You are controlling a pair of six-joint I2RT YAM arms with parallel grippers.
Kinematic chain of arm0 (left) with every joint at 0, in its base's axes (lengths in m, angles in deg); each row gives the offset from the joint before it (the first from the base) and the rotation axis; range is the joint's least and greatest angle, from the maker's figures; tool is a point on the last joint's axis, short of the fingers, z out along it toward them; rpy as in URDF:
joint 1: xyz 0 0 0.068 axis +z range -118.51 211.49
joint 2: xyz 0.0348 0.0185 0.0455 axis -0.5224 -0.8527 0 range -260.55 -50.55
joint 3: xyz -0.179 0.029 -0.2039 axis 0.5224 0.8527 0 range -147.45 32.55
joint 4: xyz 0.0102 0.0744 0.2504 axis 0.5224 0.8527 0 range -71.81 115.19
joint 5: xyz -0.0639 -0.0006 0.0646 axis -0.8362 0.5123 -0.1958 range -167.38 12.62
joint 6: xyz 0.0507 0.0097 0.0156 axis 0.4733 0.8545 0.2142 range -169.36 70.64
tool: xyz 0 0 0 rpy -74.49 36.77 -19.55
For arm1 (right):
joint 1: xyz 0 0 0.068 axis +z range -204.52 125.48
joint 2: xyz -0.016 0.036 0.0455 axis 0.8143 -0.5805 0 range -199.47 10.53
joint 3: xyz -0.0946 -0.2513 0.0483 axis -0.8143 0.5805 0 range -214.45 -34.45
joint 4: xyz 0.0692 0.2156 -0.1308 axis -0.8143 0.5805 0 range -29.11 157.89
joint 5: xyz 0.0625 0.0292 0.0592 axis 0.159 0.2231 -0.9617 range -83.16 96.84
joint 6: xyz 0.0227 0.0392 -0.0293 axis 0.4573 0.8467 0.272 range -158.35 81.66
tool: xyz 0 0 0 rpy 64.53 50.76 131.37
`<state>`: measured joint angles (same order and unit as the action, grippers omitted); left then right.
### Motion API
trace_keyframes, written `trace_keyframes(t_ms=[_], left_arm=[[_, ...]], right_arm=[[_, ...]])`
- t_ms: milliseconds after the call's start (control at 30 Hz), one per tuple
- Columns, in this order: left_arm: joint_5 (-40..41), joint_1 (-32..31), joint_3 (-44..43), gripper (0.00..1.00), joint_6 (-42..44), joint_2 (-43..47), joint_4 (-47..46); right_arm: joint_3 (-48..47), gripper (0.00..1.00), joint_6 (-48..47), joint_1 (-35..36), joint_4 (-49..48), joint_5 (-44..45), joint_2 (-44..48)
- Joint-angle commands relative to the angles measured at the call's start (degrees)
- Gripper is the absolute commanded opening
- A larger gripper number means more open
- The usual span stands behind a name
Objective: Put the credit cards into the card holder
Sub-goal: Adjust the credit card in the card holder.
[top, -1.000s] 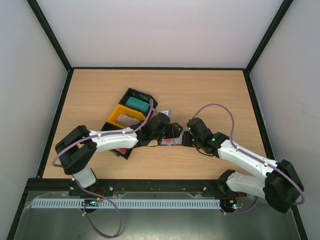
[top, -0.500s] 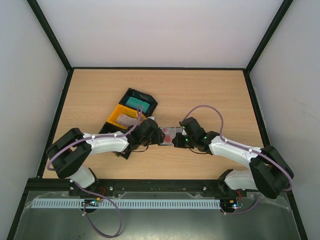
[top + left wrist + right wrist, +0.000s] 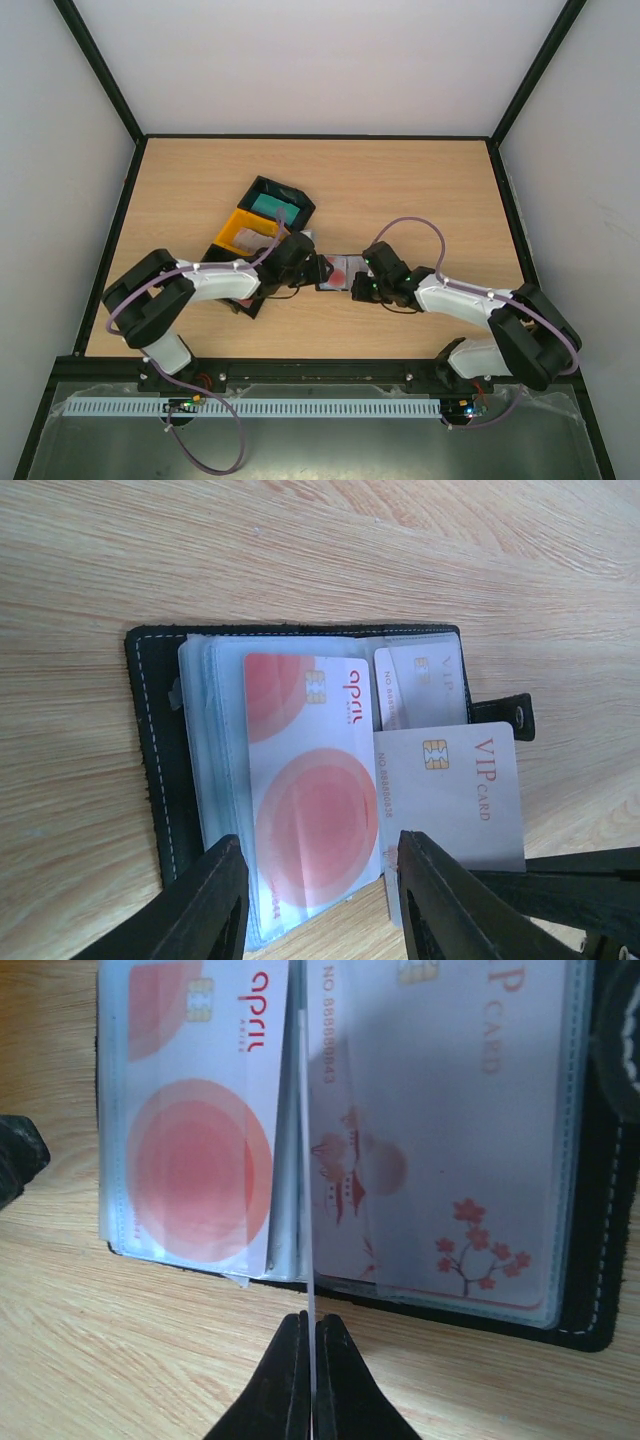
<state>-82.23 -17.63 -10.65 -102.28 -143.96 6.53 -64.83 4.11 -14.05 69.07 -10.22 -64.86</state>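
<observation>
Left of the card holder and farther back on the table, a black tray holds teal cards, with a yellow tray touching its near side. The left gripper is at the holder's left end. Its jaws stand partway apart on either side of the clear sleeves; I cannot tell whether they press on them. The holder lies open and flat, with a red-and-white card in the top sleeve of its left half and a pale card pocketed in its right half, next to the snap strap. At the holder's right end, the right gripper is pinched tight on a second pale card, which overlaps that right half.
</observation>
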Motion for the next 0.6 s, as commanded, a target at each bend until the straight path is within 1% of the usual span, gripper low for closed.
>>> trace_keyframes(t_ms=[0,167,333,433,567], left_arm=[[-3.02,1.05,0.6,0.44,0.08,-2.02,-2.96],[-6.8,2.18,1.51,0.44,-0.81,-3.59,-6.27],[-6.57,2.6,1.17,0.44,-0.93,-4.48,-6.05],[-6.66,2.63,0.93,0.44,-0.86,-4.94,-5.97],[-6.86,2.63,0.89,0.41,-0.77,-5.2,-6.06]], right_arm=[[1.47,0.02,0.69,0.14,-1.28,2.22,-0.77],[2.31,0.02,0.98,0.12,-2.23,1.22,-1.43],[1.96,0.02,1.27,0.11,-1.76,1.85,-0.94],[1.18,0.02,0.45,0.17,-0.8,2.26,1.57],[0.98,0.02,-1.23,0.31,-1.04,1.77,8.28]])
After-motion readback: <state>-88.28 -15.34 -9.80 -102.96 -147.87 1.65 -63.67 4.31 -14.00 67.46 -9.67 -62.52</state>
